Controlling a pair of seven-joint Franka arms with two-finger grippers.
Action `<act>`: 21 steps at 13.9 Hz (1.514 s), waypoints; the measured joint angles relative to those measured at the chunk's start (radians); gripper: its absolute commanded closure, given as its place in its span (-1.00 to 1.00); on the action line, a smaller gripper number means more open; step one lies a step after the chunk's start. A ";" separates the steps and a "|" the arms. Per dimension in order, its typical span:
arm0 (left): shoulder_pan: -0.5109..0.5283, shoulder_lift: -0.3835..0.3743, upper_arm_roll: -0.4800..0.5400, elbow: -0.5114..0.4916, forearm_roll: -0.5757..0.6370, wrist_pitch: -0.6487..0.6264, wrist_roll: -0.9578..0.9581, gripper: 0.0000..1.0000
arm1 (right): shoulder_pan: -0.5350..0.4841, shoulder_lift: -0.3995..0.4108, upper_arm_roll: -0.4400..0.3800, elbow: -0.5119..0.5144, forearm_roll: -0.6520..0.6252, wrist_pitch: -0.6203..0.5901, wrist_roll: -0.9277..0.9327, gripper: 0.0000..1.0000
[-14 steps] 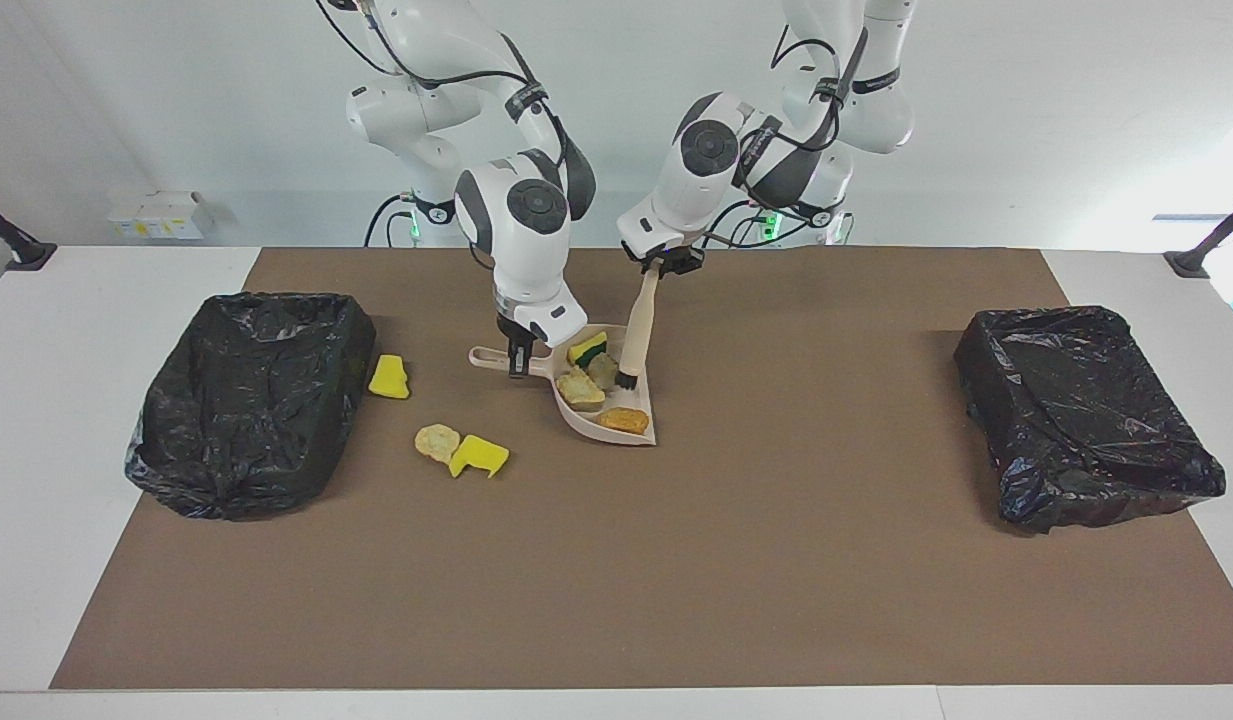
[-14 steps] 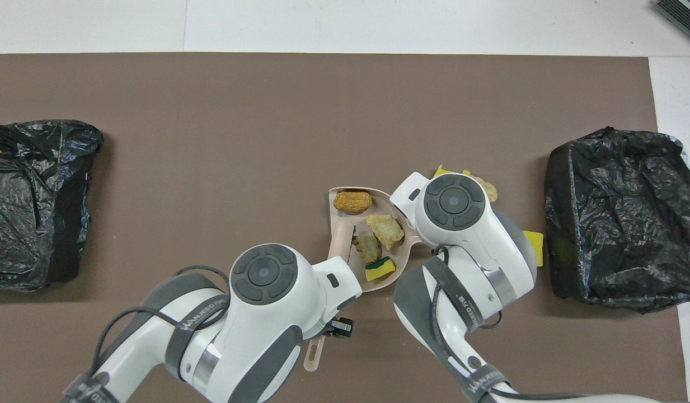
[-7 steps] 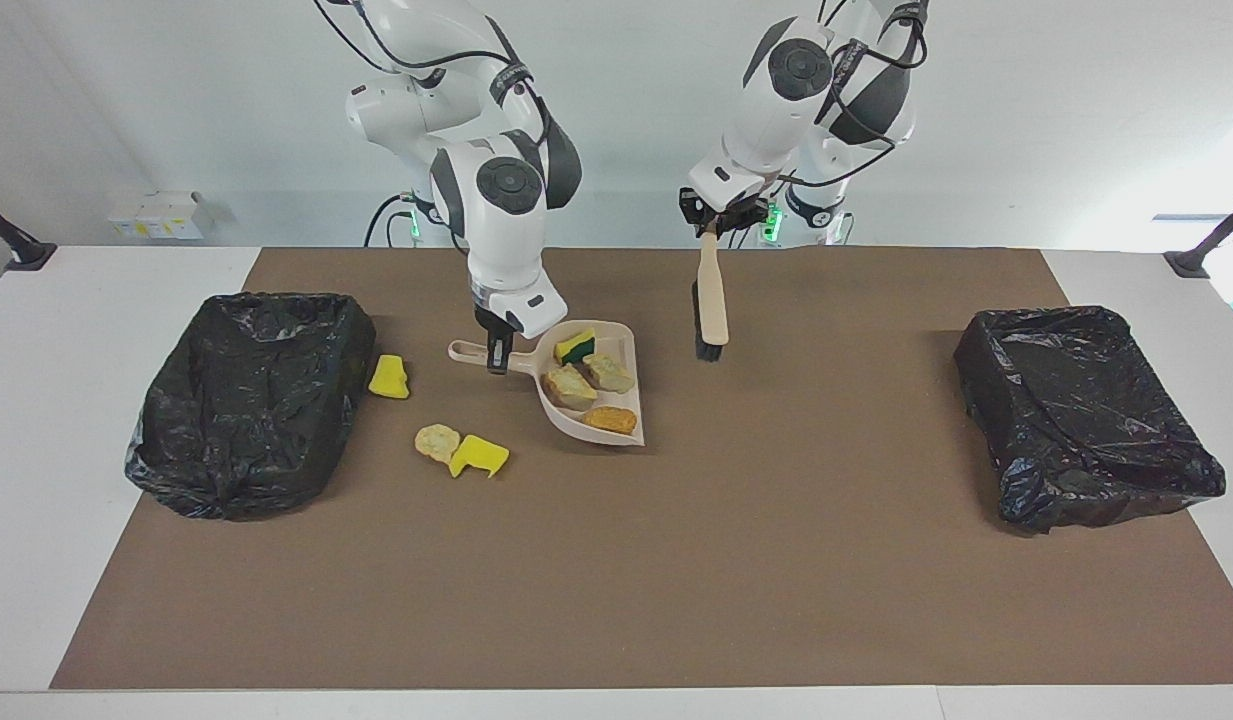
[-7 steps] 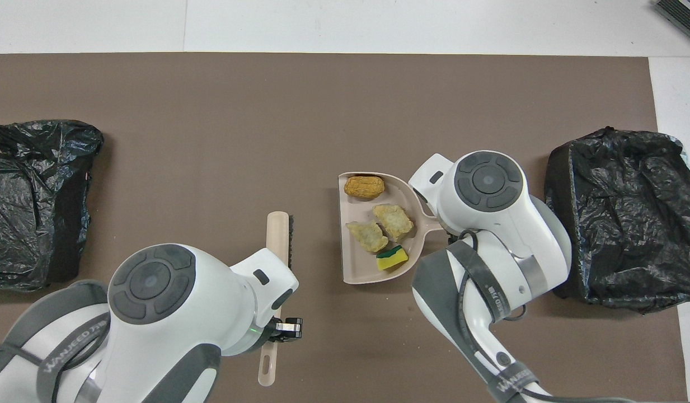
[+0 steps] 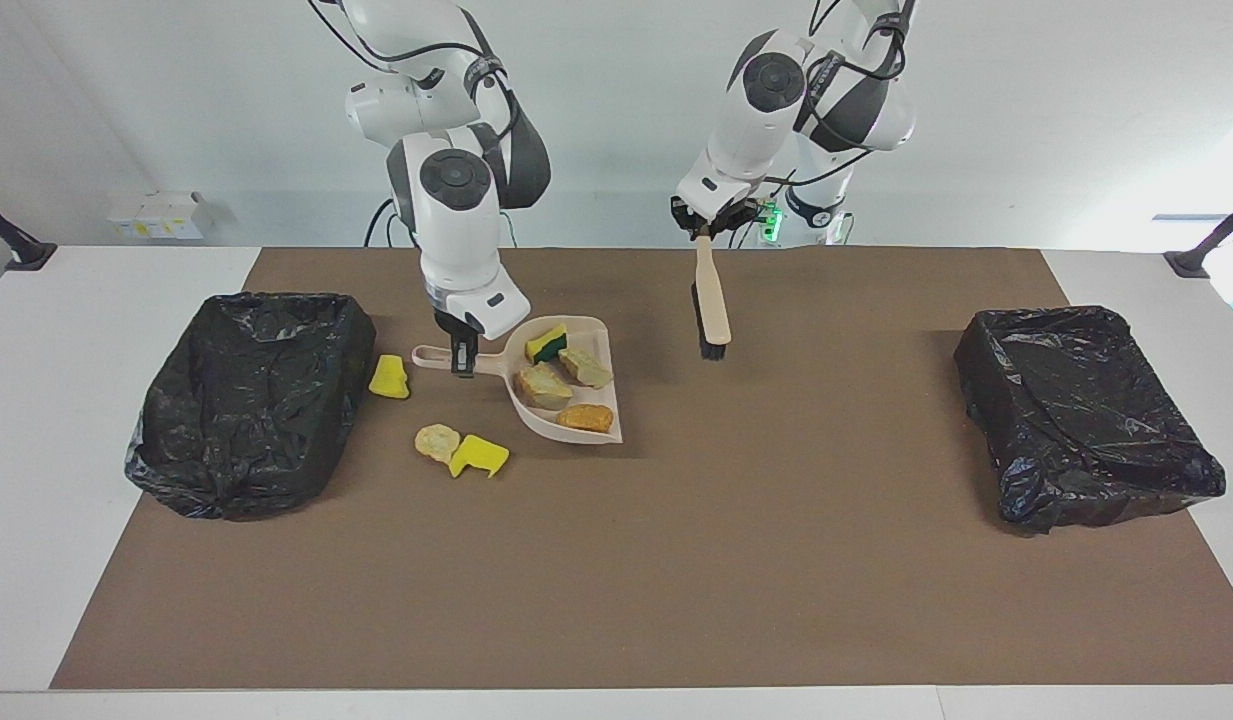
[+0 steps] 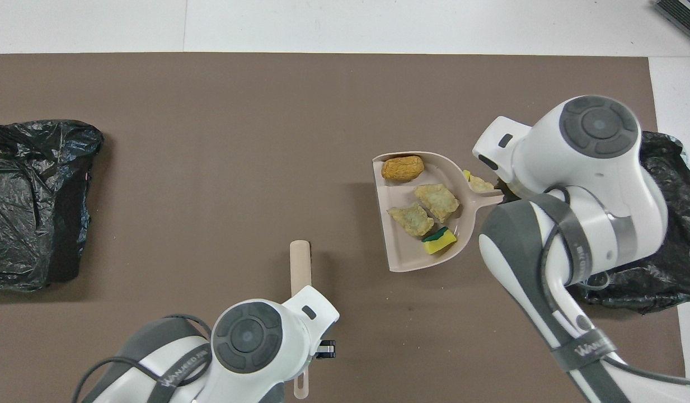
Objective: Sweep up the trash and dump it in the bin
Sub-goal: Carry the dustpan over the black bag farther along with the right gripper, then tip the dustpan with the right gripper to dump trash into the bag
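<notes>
My right gripper is shut on the handle of the beige dustpan and holds it a little above the mat, beside the loose scraps. The pan carries several pieces of trash: a yellow-green sponge, two tan bread lumps and an orange lump. Three scraps lie on the mat: a yellow chunk next to the bin, and a tan lump touching a yellow chunk. My left gripper is shut on the brush, which hangs bristles-down over the mat.
A bin lined with a black bag stands at the right arm's end of the brown mat. A second one stands at the left arm's end. In the overhead view my right arm covers part of the bin at its end.
My left gripper lifted the brush out of the dustpan and away toward the left arm's end. My right gripper raised the loaded dustpan and carried it toward the bin at the right arm's end.
</notes>
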 measured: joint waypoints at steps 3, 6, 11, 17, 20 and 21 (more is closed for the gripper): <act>-0.041 0.061 -0.004 -0.023 0.000 0.073 -0.042 1.00 | -0.077 -0.001 -0.002 0.041 0.001 -0.045 -0.104 1.00; -0.041 0.086 0.004 -0.024 0.000 0.086 -0.049 1.00 | -0.168 -0.010 -0.008 0.055 0.001 -0.070 -0.209 1.00; -0.041 0.101 0.005 -0.027 0.000 0.130 -0.095 1.00 | -0.381 -0.016 -0.015 0.057 -0.001 -0.070 -0.495 1.00; -0.041 0.104 0.006 -0.027 0.000 0.163 -0.100 -0.92 | -0.560 -0.019 -0.023 0.062 -0.097 -0.006 -0.641 1.00; -0.040 0.104 0.010 -0.028 0.000 0.162 -0.107 -1.00 | -0.580 -0.020 -0.027 0.062 -0.251 0.060 -0.534 1.00; -0.037 0.105 0.012 -0.028 0.000 0.162 -0.107 -1.00 | -0.580 -0.022 -0.026 0.057 -0.297 0.060 -0.473 1.00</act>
